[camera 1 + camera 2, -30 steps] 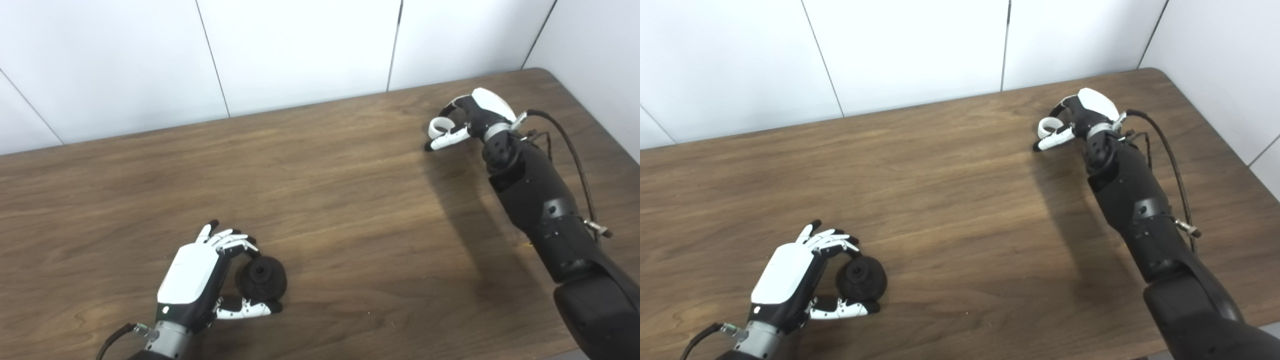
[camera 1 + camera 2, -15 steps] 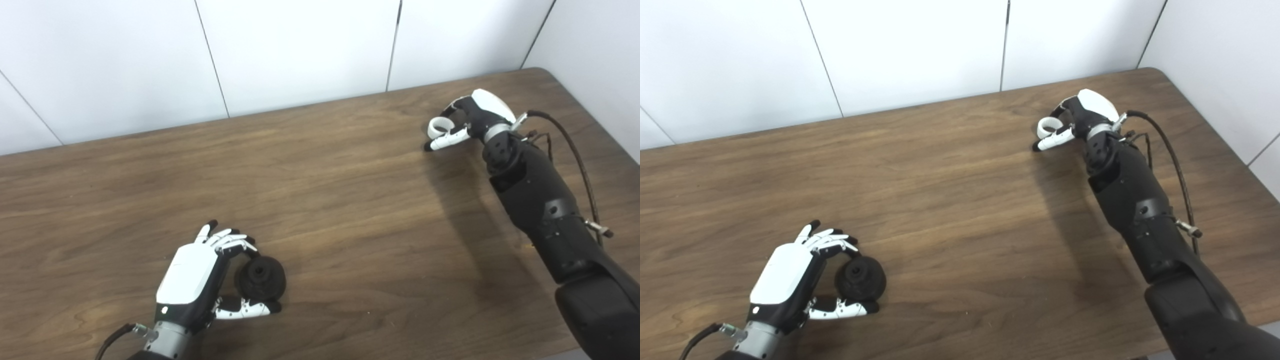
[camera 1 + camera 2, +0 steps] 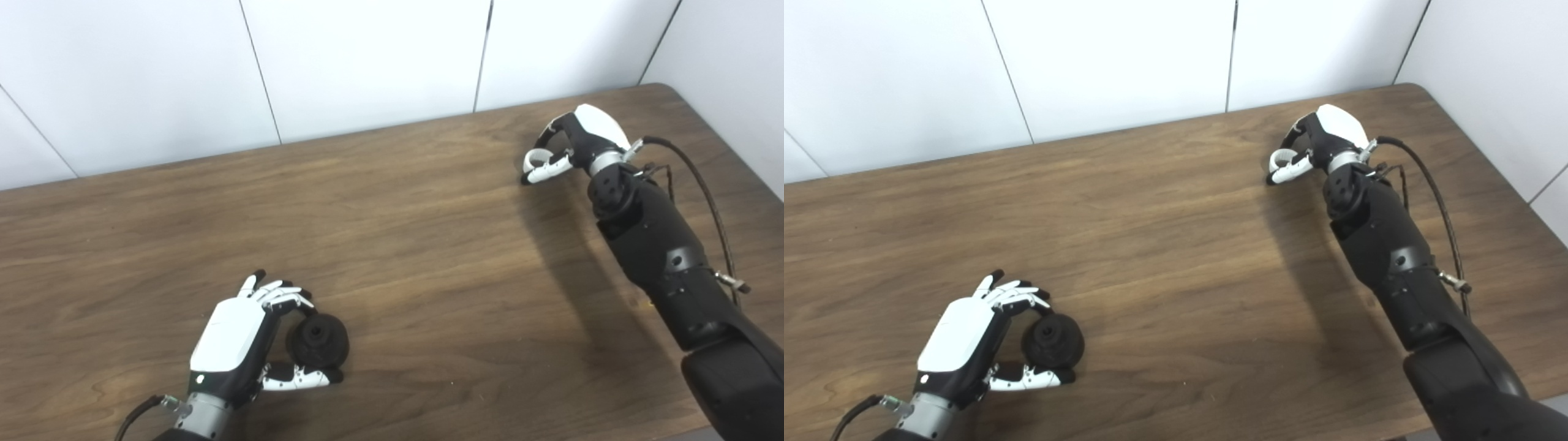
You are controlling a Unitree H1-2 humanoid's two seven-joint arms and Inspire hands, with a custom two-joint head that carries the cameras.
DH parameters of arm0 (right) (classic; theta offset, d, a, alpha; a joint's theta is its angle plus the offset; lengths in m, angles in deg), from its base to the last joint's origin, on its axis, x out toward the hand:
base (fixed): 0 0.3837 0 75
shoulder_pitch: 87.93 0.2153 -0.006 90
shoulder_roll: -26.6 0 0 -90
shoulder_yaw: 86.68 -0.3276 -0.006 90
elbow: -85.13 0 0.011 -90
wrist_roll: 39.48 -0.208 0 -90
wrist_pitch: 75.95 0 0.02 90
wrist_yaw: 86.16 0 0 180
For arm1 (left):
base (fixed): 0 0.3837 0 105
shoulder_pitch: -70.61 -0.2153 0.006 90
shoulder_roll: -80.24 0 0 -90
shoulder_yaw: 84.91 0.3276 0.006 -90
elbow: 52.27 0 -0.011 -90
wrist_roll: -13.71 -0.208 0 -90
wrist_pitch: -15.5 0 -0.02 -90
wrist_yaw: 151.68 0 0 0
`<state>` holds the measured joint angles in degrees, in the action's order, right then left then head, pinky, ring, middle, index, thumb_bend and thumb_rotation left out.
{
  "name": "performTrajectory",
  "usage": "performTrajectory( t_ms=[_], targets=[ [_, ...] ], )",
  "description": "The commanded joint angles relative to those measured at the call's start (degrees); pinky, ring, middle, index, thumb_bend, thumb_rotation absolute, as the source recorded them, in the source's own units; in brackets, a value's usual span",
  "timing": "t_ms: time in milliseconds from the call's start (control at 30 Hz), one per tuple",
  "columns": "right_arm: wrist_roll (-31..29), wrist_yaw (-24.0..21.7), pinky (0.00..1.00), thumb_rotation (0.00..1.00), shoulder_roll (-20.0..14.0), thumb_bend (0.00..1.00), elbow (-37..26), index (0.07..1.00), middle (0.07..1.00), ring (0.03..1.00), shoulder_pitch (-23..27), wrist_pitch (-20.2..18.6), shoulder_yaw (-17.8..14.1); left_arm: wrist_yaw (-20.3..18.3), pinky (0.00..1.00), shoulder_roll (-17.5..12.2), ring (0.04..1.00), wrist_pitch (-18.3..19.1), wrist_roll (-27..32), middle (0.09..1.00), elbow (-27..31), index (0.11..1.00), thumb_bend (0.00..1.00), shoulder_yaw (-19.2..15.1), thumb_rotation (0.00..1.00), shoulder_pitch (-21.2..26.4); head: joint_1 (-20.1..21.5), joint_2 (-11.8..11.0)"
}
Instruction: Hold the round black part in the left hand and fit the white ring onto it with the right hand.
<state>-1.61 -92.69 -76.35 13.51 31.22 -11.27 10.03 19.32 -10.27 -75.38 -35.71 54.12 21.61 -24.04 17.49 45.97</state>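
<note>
The round black part [image 3: 317,340] rests on the wooden table [image 3: 392,245] at the near left. My left hand [image 3: 236,343] is wrapped around it, fingers curled over its far side and thumb along its near side. The white ring [image 3: 530,160] is at the far right of the table. My right hand [image 3: 579,138] is closed on it, fingers arched over the top and thumb under its near edge. I cannot tell whether the ring still touches the table. The same scene shows in the right eye view, with the black part [image 3: 1053,344] and the ring [image 3: 1277,160].
A white panelled wall [image 3: 367,61] runs along the table's far edge and right side. A black cable [image 3: 704,196] loops beside my right forearm. Bare wood lies between the two hands.
My right hand's fingers have curled tighter over the white ring, and the hand has shifted slightly away from me. My left hand with the black part has barely moved.
</note>
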Motion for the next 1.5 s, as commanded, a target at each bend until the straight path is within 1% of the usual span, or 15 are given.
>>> performTrajectory(
  t_ms=[0,133,267,400,567,767,900,1000,1067,1133,1167,1267,1367,1467],
  targets=[
    [0.20,1.02,0.92,0.13,-1.83,0.52,-1.11,0.486,0.815,0.938,0.61,0.26,-0.01,-0.57,1.00,-1.38,0.860,0.98,-0.97,0.753,-0.44,0.484,0.52,-0.66,0.05,-0.27,0.05,0.06],
    [-0.15,0.72,0.91,0.13,-2.23,0.52,-3.20,0.486,0.828,0.940,-0.03,1.61,0.54,-0.67,1.00,-1.27,0.862,1.01,-0.93,0.755,-0.42,0.484,0.52,-0.57,0.05,-0.22,0.09,0.00],
    [-0.17,-0.53,0.90,0.13,-2.28,0.52,-6.95,0.486,0.834,0.941,-0.43,1.46,1.48,-0.69,1.00,-1.20,0.862,0.93,-0.96,0.754,-0.43,0.484,0.52,-0.39,0.05,-0.27,-0.09,-0.04],
    [0.46,-2.92,0.89,0.13,-2.29,0.52,-12.45,0.486,0.835,0.945,-0.31,1.92,3.55,-1.09,1.00,-0.90,0.864,1.29,-1.22,0.757,-0.30,0.484,0.52,-0.13,0.05,-0.31,-0.45,-0.09],
    [1.99,-5.85,0.88,0.13,-1.49,0.52,-19.92,0.485,0.824,0.941,0.08,2.35,6.61,-0.04,1.00,-0.29,0.861,0.69,-1.01,0.753,-0.89,0.484,0.52,0.18,0.05,-0.42,-1.18,-0.24],
    [3.66,-12.04,0.87,0.14,-0.02,0.52,-30.19,0.485,0.814,0.934,0.17,1.14,10.34,-0.32,1.00,0.78,0.866,1.49,-1.75,0.754,-0.60,0.484,0.52,0.90,0.05,-0.68,-2.89,-0.44],
    [4.21,-16.80,0.90,0.14,1.65,0.52,-36.05,0.484,0.819,0.945,-0.30,0.91,12.60,-0.61,1.00,1.74,0.870,2.14,-2.49,0.753,-0.33,0.484,0.52,1.35,0.05,-0.94,-4.50,-0.47],
    [5.02,-19.73,0.90,0.14,3.17,0.52,-39.10,0.484,0.817,0.945,-0.84,0.49,14.08,-0.68,1.00,2.28,0.874,2.61,-3.24,0.757,-0.31,0.484,0.52,1.86,0.05,-1.01,-5.73,-0.42],
    [5.46,-20.98,0.88,0.14,3.85,0.52,-40.39,0.484,0.816,0.942,-1.14,0.70,14.70,-0.48,1.00,2.54,0.872,2.78,-3.63,0.757,-0.40,0.484,0.52,2.29,0.05,-0.98,-6.59,-0.37],
    [5.73,-22.79,0.89,0.14,5.26,0.52,-42.36,0.484,0.818,0.945,-1.69,0.44,15.90,-0.40,1.00,2.87,0.872,3.23,-4.07,0.757,-0.37,0.484,0.52,2.85,0.05,-1.00,-8.17,-0.19],
    [5.83,-23.49,0.90,0.14,5.77,0.52,-43.02,0.484,0.818,0.947,-1.91,0.45,16.22,-0.39,1.00,2.97,0.874,3.44,-4.27,0.757,-0.34,0.484,0.52,3.08,0.05,-1.00,-8.39,-0.18],
    [5.08,-24.20,0.90,0.14,6.91,0.52,-44.07,0.484,0.818,0.950,-3.05,2.53,16.95,-0.45,1.00,3.61,0.875,4.25,-5.41,0.758,-0.29,0.484,0.52,3.79,0.05,-1.00,-10.68,-0.06],
    [4.31,-25.74,0.91,0.14,7.97,0.52,-45.54,0.484,0.824,0.956,-4.16,2.76,17.43,-0.86,1.00,4.43,0.878,5.30,-6.64,0.762,-0.09,0.485,0.52,4.64,0.05,-0.97,-13.47,0.08],
    [3.92,-26.88,0.91,0.14,8.63,0.52,-47.09,0.484,0.821,0.957,-5.11,4.14,18.52,-1.00,1.00,5.18,0.881,6.17,-7.55,0.767,-0.13,0.485,0.52,5.48,0.05,-0.84,-15.60,0.21]
  ],
)
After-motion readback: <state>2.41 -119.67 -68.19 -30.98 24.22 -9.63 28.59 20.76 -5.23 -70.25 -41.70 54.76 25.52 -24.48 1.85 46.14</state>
